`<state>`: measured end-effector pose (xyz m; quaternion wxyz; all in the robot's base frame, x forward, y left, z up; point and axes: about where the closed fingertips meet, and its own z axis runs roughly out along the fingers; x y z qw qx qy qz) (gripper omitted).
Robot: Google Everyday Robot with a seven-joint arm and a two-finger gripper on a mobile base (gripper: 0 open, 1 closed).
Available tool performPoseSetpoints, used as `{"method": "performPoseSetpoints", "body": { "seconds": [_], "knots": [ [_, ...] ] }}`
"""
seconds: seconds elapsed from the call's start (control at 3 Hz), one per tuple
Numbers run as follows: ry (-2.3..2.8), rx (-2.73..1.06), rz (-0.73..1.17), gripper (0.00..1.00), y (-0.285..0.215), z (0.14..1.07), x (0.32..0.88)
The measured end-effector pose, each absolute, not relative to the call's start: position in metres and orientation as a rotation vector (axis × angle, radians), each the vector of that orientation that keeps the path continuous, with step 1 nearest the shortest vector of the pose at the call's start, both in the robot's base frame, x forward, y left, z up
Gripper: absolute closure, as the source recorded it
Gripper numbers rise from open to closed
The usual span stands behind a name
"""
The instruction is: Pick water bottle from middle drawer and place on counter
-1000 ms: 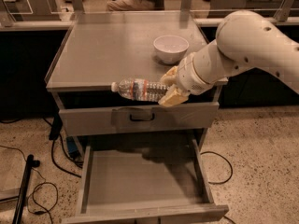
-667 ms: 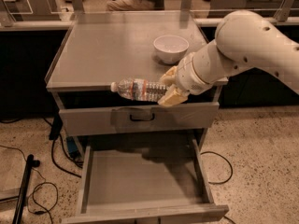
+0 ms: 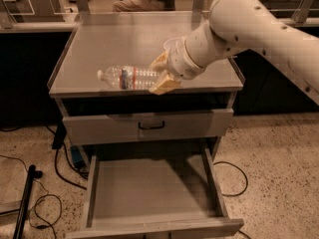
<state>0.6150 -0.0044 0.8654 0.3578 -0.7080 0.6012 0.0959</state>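
The water bottle (image 3: 127, 77) lies on its side, white cap to the left, over the front part of the grey counter (image 3: 114, 44). I cannot tell whether it touches the surface. My gripper (image 3: 159, 76) is shut on the bottle's base end, with one tan finger (image 3: 165, 86) in front and the other behind. The middle drawer (image 3: 149, 190) stands pulled out below, its bare floor showing. The white arm reaches in from the upper right.
A white bowl (image 3: 171, 45) on the counter is mostly hidden behind the arm. A closed drawer front with a black handle (image 3: 151, 125) sits under the counter. Black cables (image 3: 45, 203) and a pole lie on the floor at left.
My gripper has lifted the bottle from in front of the cabinet's top edge up and back, over the counter's front part.
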Motion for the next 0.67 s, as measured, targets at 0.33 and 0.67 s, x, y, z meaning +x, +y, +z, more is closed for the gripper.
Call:
{"method": "performPoseSetpoints", "body": {
  "seconds": [0.33,0.67],
  "knots": [
    [1.499,-1.820,0.304,1.00,0.017,0.879,0.641],
    [1.523,-1.755,0.301,1.00,0.026,0.888,0.661]
  ]
}}
